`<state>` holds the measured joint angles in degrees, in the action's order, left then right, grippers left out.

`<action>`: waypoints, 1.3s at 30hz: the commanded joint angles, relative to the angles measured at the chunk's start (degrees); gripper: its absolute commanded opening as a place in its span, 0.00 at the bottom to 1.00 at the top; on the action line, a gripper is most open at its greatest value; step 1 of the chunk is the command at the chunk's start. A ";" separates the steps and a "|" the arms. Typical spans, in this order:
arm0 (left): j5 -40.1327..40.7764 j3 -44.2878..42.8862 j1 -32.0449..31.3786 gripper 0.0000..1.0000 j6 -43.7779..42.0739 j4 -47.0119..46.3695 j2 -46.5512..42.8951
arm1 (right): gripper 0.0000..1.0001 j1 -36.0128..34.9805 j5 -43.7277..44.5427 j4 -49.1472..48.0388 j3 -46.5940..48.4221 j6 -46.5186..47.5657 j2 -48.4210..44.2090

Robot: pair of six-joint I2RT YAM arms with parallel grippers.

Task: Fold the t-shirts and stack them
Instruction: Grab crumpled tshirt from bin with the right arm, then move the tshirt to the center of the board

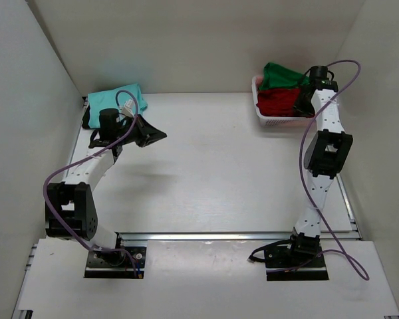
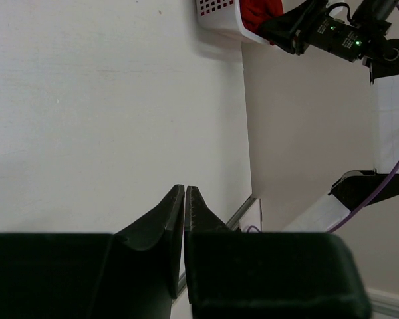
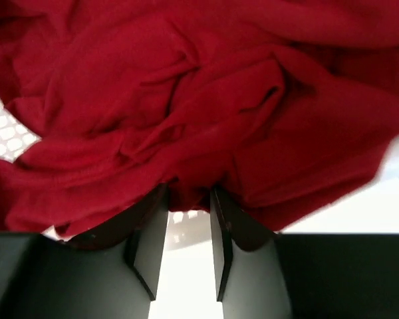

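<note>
Overhead view; left wrist distant, right wrist close; all share basket (image 1: 274, 121).

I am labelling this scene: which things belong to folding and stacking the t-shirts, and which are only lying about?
For the job: dark red t-shirt, bright green t-shirt, light teal t-shirt, right pincer closing on the red cloth.
Only lying about: white basket, which holds the red and green shirts.

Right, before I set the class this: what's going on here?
The right gripper is in the white basket, far right, fingers either side of a fold of the dark red t-shirt; a firm grip can't be confirmed. The green t-shirt lies beside it in the basket. The left gripper is shut and empty near the teal t-shirt.
</note>
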<state>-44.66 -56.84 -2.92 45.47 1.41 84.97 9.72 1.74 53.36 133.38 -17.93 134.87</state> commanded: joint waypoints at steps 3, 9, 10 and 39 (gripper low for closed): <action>-1.92 -1.09 -0.16 0.16 -1.09 0.18 -0.77 | 0.16 -0.23 -0.50 1.74 5.83 0.00 1.10; -2.54 -0.73 -1.91 0.14 -0.21 -0.88 -1.12 | 0.00 -0.83 -5.60 -1.23 7.42 1.67 -4.24; -2.62 -0.82 -2.18 0.14 -0.04 -0.71 -1.56 | 0.00 -0.58 -7.61 -3.68 7.68 1.41 -5.57; 7.31 -6.88 -5.52 0.00 -6.19 15.11 -23.44 | 0.00 -22.89 -34.16 -26.58 -21.24 -6.41 -45.32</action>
<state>-40.86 -62.24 -9.37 41.47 10.94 63.79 -10.50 -34.11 16.95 114.48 -28.36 81.69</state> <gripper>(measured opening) 0.022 0.015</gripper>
